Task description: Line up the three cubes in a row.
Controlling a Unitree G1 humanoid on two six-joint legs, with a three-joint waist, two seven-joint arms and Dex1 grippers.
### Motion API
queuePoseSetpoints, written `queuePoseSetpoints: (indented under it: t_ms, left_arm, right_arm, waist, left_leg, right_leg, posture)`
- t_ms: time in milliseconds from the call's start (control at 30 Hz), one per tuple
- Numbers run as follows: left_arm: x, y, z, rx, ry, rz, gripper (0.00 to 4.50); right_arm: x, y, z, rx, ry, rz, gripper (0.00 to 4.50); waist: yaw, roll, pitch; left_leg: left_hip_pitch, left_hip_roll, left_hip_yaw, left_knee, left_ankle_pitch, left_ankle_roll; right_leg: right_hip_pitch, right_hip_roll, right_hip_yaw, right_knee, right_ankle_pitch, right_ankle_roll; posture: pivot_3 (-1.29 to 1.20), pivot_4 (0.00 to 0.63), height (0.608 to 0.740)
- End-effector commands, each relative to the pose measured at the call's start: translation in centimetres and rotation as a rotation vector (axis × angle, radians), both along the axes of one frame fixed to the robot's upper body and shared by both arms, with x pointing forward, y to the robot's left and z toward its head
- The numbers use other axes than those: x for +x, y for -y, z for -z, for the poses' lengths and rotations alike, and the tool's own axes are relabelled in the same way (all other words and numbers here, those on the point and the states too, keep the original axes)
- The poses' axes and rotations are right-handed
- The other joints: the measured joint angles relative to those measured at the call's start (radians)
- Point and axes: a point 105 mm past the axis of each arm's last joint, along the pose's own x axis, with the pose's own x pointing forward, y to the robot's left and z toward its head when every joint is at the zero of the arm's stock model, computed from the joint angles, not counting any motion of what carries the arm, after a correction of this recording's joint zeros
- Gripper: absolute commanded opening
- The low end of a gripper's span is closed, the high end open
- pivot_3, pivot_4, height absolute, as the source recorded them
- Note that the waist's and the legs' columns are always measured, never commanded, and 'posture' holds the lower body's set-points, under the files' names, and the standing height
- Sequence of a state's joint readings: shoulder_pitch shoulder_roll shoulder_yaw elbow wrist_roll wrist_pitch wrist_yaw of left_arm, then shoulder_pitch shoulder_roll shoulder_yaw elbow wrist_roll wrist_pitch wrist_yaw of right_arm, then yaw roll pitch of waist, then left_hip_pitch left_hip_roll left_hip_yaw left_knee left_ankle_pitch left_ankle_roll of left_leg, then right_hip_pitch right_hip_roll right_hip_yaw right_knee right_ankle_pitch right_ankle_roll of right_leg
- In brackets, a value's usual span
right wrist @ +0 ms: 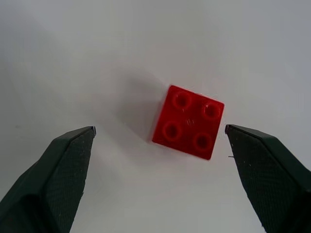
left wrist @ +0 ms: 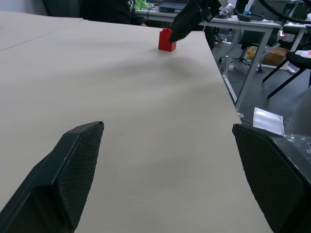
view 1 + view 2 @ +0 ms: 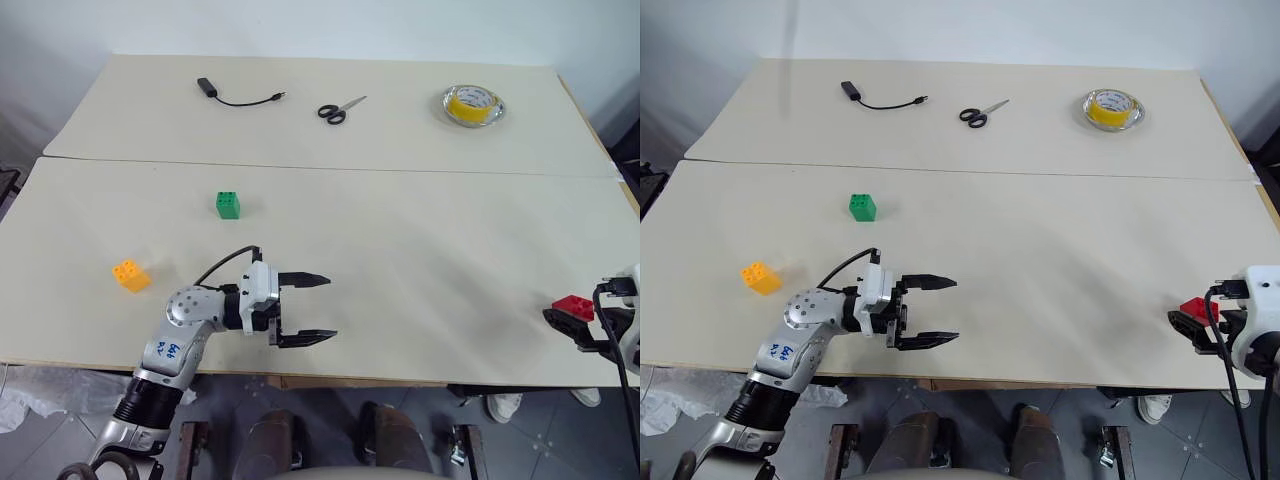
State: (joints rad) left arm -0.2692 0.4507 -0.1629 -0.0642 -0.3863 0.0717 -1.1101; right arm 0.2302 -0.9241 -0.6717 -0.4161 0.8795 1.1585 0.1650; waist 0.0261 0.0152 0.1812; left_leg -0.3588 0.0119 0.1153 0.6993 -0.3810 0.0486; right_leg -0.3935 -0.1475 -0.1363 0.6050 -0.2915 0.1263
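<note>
right claw (image 1: 160,141) fingers apart, empty, over the small red studded plastic cube (image 1: 188,121), nearer one finger | cube apparently close to the cream table (image 3: 420,250) right edge | left claw (image 3: 306,308) fingers apart, empty, bare table ahead

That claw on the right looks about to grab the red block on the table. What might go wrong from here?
1. The red cube lies off-centre between the open right gripper's fingers, nearer one finger, so closing may push or twist it rather than clamp it.
2. It sits well in from the table's near edge, so a small nudge should not knock it off.
3. The green cube and orange cube lie far across the table, so the carry is long.
</note>
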Motion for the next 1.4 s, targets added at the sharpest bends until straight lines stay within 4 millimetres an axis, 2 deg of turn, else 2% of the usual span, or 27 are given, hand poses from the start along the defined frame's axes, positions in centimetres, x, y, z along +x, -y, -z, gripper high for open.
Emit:
queuePoseSetpoints:
  t_ms: [33, 267, 333, 367, 433, 533, 567, 600, 667, 733, 1033, 1167, 1367, 1400]
  left_arm:
    - [-0.1, -0.2, -0.7, -0.003, 0.045, -0.008, 4.5]
    - [0.0, -0.5, -0.8, 0.003, 0.056, -0.027, 4.5]
    - [0.1, -1.1, -0.8, 0.008, 0.062, -0.054, 4.5]
    - [0.1, -1.3, -0.8, 0.009, 0.064, -0.065, 4.5]
    - [0.1, -1.8, -0.8, 0.013, 0.062, -0.092, 4.5]
    - [0.0, -2.9, -0.5, 0.014, 0.048, -0.148, 4.5]
    - [-0.1, -3.5, -0.3, 0.015, 0.04, -0.174, 4.5]
    - [-0.2, -4.1, 0.0, 0.017, 0.029, -0.203, 4.5]
    - [-0.4, -5.2, 0.5, 0.023, 0.011, -0.253, 4.5]
    - [-0.7, -6.3, 1.2, 0.036, -0.007, -0.301, 4.5]
    - [-1.7, -8.8, 1.5, 0.042, 0.0, -0.467, 4.5]
    - [-2.3, -9.5, 1.7, 0.041, -0.008, -0.515, 4.5]
    - [-2.5, -9.8, 1.6, 0.038, -0.007, -0.548, 4.5]
    - [-2.5, -9.9, 1.6, 0.037, -0.007, -0.553, 4.5]
  right_arm:
    - [0.4, 0.4, -0.2, -0.01, 0.025, 0.024, 4.48]
    - [1.1, 0.2, 0.1, 0.01, 0.031, 0.015, 2.15]
    - [1.6, -0.4, -0.2, 0.016, 0.031, -0.036, 1.5]
    - [1.8, -0.7, -0.4, 0.017, 0.032, -0.057, 1.46]
    - [2.8, -2.5, -1.9, 0.039, 0.092, -0.187, 1.47]
    - [4.2, -6.8, -4.4, 0.039, 0.187, -0.497, 1.47]
    - [4.3, -8.8, -4.8, 0.008, 0.199, -0.657, 1.47]
    - [4.2, -10.7, -4.9, -0.025, 0.195, -0.821, 1.47]
    - [4.3, -13.0, -4.4, -0.065, 0.146, -1.045, 1.47]
    - [5.3, -14.9, -3.8, -0.076, 0.094, -1.174, 1.47]
    - [10.1, -19.7, -2.1, -0.248, 0.023, -1.418, 1.47]
    - [9.9, -21.0, -1.5, -0.241, 0.011, -1.514, 1.47]
    - [10.2, -21.6, -0.9, -0.23, 0.004, -1.561, 1.47]
    - [10.2, -21.6, -0.8, -0.224, 0.004, -1.567, 1.82]
  waist:
    - [0.0, 0.0, 0.0]
    - [-0.001, 0.0, 0.0]
    - [-0.002, 0.0, 0.0]
    - [-0.003, 0.0, 0.0]
    - [-0.005, 0.0, 0.0]
    - [-0.013, 0.0, 0.0]
    - [-0.014, 0.0, 0.0]
    - [-0.018, 0.001, 0.0]
    - [-0.026, -0.001, 0.001]
    - [-0.032, -0.003, 0.002]
    - [-0.029, -0.005, 0.003]
    - [-0.029, -0.005, 0.003]
    - [-0.031, -0.005, 0.003]
    - [-0.032, -0.005, 0.003]
  left_leg:
    - [0.0, 0.0, 0.0, 0.0, 0.0, 0.0]
    - [0.0, 0.0, 0.001, 0.0, 0.0, 0.0]
    - [0.0, 0.0, 0.001, 0.0, 0.0, 0.0]
    - [0.0, 0.0, 0.001, 0.0, 0.0, 0.0]
    - [0.0, 0.0, 0.001, 0.0, 0.0, 0.0]
    - [0.001, 0.001, 0.002, 0.0, 0.0, 0.0]
    - [0.001, 0.001, 0.001, 0.0, 0.0, 0.0]
    - [0.001, 0.001, 0.001, 0.0, 0.0, 0.0]
    - [0.001, 0.002, 0.001, -0.001, 0.0, 0.0]
    - [0.001, 0.002, 0.001, -0.001, 0.0, 0.0]
    - [-0.002, 0.001, -0.001, 0.001, 0.0, 0.0]
    - [-0.003, 0.001, -0.002, 0.0, 0.0, 0.0]
    - [-0.003, 0.002, -0.003, 0.001, 0.0, -0.001]
    - [-0.003, 0.002, -0.003, 0.001, 0.0, -0.001]
  right_leg:
    - [0.0, 0.0, 0.0, 0.0, 0.0, 0.0]
    - [0.0, 0.001, 0.0, 0.0, 0.0, 0.0]
    - [0.0, 0.001, 0.0, 0.0, 0.0, 0.0]
    - [0.0, 0.001, 0.0, 0.0, 0.0, 0.0]
    - [0.0, 0.001, 0.0, 0.0, 0.0, 0.0]
    - [-0.001, 0.001, 0.001, 0.0, 0.0, 0.0]
    - [-0.001, 0.001, 0.001, 0.0, 0.0, 0.0]
    - [-0.001, 0.001, 0.001, 0.0, 0.0, 0.0]
    - [0.0, 0.001, 0.0, -0.001, 0.0, 0.0]
    - [0.0, 0.001, 0.0, -0.001, 0.0, 0.0]
    - [-0.001, -0.001, -0.003, -0.003, 0.0, 0.001]
    - [-0.001, 0.0, -0.006, -0.004, 0.0, 0.001]
    - [0.0, 0.0, -0.007, -0.003, 0.0, 0.001]
    - [0.0, 0.0, -0.007, -0.003, 0.0, 0.001]
  posture:
    - [0.0, 0.15, 0.74]
    - [0.0, 0.15, 0.74]
    - [0.0, 0.15, 0.74]
    - [0.0, 0.15, 0.74]
    - [0.0, 0.15, 0.74]
    - [0.0, 0.15, 0.74]
    - [0.0, 0.15, 0.74]
    - [0.0, 0.15, 0.74]
    - [0.0, 0.15, 0.74]
    - [0.0, 0.15, 0.74]
    - [0.0, 0.15, 0.74]
    - [0.0, 0.15, 0.74]
    - [0.0, 0.15, 0.74]
    - [0.0, 0.15, 0.74]
